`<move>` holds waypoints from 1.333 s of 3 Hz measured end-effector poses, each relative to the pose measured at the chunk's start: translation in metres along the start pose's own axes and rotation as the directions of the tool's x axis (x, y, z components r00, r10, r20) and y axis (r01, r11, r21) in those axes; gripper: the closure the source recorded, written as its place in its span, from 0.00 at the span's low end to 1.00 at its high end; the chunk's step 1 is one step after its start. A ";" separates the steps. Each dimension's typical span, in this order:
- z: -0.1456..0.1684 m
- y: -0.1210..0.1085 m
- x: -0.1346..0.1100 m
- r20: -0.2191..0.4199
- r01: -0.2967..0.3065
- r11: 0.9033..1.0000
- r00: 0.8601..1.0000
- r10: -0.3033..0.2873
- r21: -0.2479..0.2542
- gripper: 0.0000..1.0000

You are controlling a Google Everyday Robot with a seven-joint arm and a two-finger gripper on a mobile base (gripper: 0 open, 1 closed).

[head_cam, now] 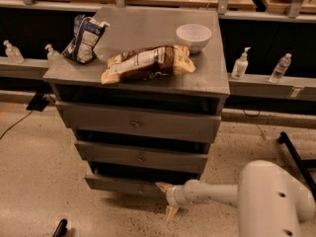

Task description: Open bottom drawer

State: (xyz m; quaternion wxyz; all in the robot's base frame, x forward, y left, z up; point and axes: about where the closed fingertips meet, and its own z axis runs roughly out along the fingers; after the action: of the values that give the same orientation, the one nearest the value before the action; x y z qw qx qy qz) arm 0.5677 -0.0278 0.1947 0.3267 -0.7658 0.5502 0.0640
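The grey cabinet has three drawers. The bottom drawer [121, 183] is the narrowest one, and its front stands slightly out from the cabinet, near the floor. Its knob does not show clearly. My gripper [166, 199] reaches in from the right on a white arm [217, 194] and sits at the right end of the bottom drawer's front. Its fingers are spread apart, with the upper fingertip [161, 186] against the drawer front's right end and the lower one pointing at the floor. It holds nothing.
The middle drawer [140, 157] and the top drawer [136, 123] sit above. On the cabinet top [207, 80] lie a chip bag [146, 63], a blue snack bag [84, 38] and a white bowl [193, 35]. Bottles [240, 64] stand on the ledge behind. A black bar [296, 157] lies at the right.
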 end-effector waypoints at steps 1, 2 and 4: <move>-0.030 0.002 -0.036 0.083 0.038 0.999 0.996 -0.038 0.007 0.00; -0.042 -0.002 -0.051 0.108 0.065 0.998 0.992 -0.066 0.012 0.00; -0.012 0.004 -0.035 0.080 0.051 0.998 0.996 -0.048 -0.036 0.00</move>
State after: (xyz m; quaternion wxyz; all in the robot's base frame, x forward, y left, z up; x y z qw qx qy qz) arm 0.5471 -0.0071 0.2183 0.3350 -0.7822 0.5163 0.0964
